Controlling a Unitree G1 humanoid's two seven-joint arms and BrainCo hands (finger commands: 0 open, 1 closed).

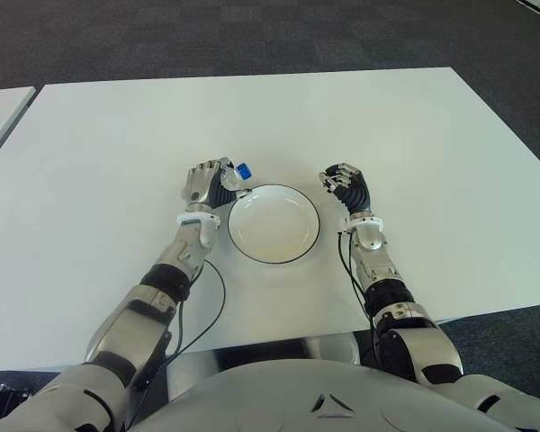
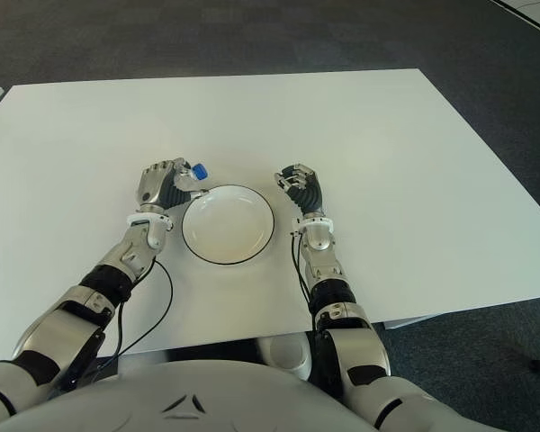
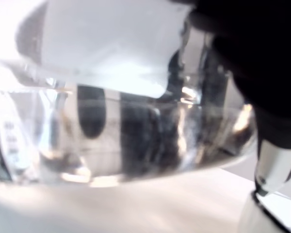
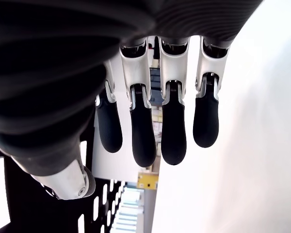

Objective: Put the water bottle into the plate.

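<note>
Left wrist view gives you only the clear water bottle (image 3: pixel 111 131) pressed close, its white label (image 3: pixel 106 43) showing no readable writing. Your left hand (image 1: pixel 207 184) is clamped on it left of centre, beside the plate (image 1: pixel 274 223); only the blue cap (image 1: pixel 243 170) peeks out. Your right hand (image 1: pixel 346 184), right of the plate, hangs relaxed and empty.

**Count of things on the table**

One white table (image 1: pixel 414 162). One white plate (image 1: pixel 274 224) with a dark rim. One clear water bottle (image 3: pixel 111 141) with one blue cap (image 1: pixel 243 170). Two robot hands: one left hand (image 1: pixel 207 184), one right hand (image 1: pixel 346 185).
</note>
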